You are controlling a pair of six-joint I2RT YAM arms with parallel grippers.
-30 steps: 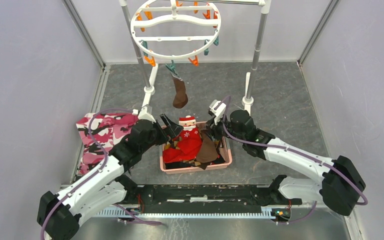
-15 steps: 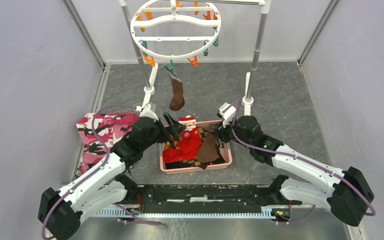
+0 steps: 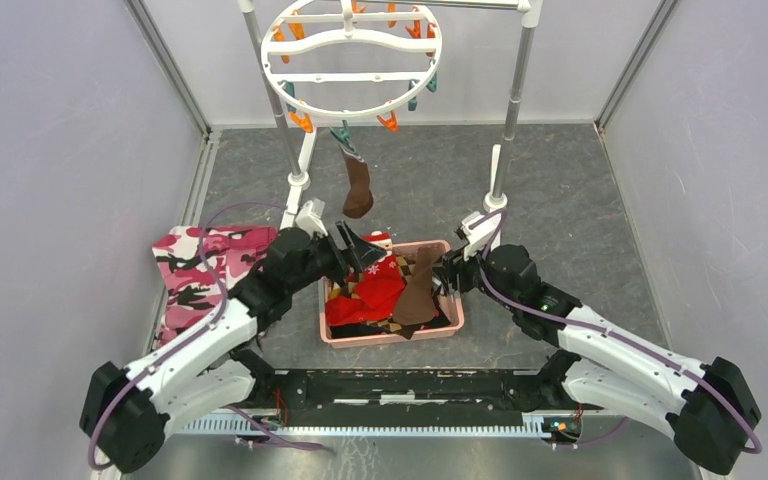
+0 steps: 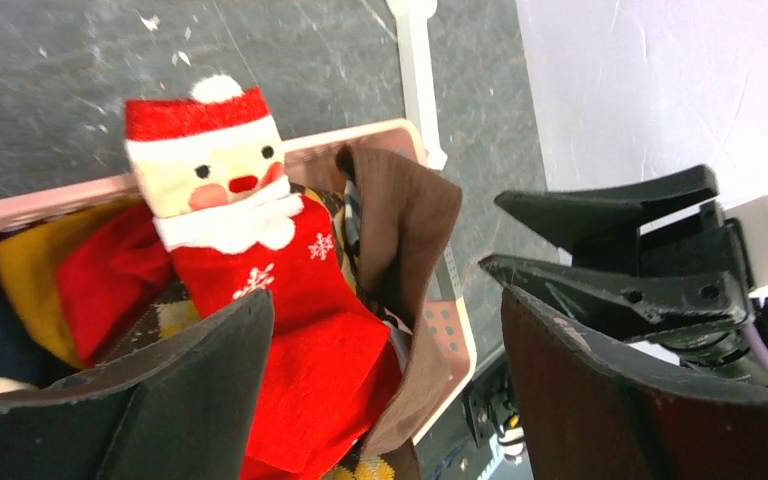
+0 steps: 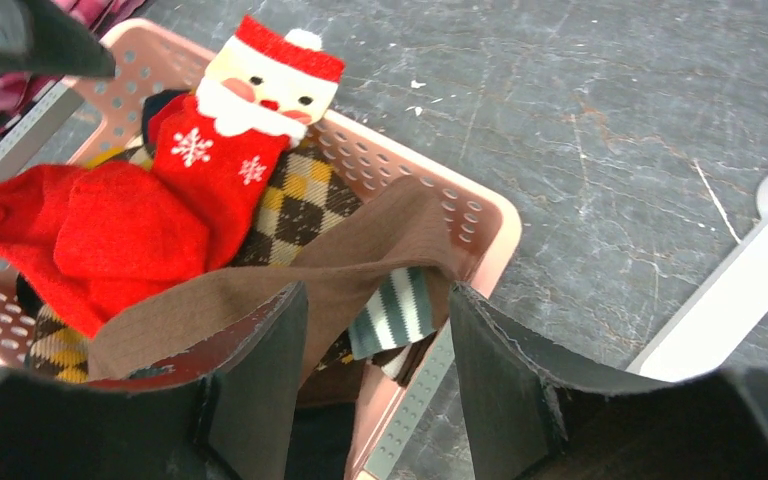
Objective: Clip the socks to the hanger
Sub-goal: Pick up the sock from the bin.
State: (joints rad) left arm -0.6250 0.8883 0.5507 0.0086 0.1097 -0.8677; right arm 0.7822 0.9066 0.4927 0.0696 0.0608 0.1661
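Observation:
The white ring hanger [image 3: 350,60] with orange and teal clips hangs at the back. One dark brown sock [image 3: 358,190] dangles from a teal clip on its near rim. The second brown sock [image 3: 418,290] lies draped in the pink basket [image 3: 390,338]; it also shows in the left wrist view [image 4: 405,220] and the right wrist view [image 5: 340,275], with its grey-and-white striped cuff [image 5: 395,310] by the basket's rim. My left gripper [image 3: 355,250] is open and empty over the basket's back left. My right gripper [image 5: 375,370] is open, its jaws either side of the cuff, not touching it.
The basket also holds a red Santa sock [image 5: 160,200] and argyle socks [image 5: 305,200]. A pink camouflage cloth [image 3: 200,270] lies left of the basket. The white-and-metal rack poles [image 3: 515,90] and their feet [image 3: 497,180] stand behind. Grey walls close in both sides.
My right gripper has moved right and nearer, from the basket's back to its right edge. My left gripper has moved right over the basket's back left. The hanging sock has swung slightly.

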